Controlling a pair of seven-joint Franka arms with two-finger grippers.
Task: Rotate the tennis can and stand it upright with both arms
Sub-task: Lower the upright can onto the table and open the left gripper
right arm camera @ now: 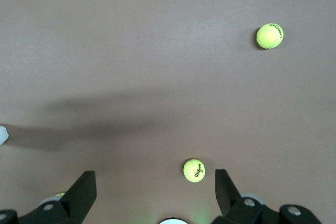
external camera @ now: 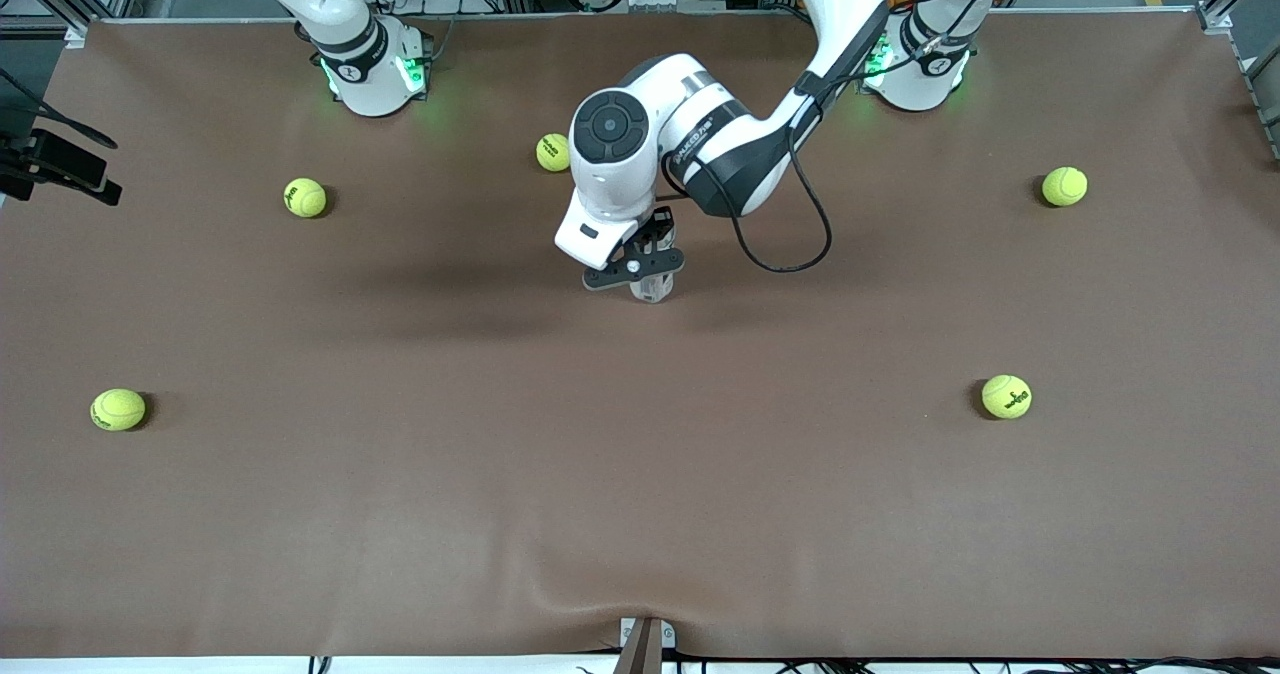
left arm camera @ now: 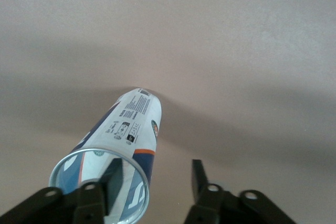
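Standing tennis can upright mid-desk; left claw half open, one finger inside rim, letting go. Right claw wide open, empty, waits high by own base.

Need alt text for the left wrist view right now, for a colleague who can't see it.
An upright tennis can stands on the brown table, seen from above its open silver rim. The left gripper straddles the rim, one finger inside the can and one outside, open, not clamping the wall.
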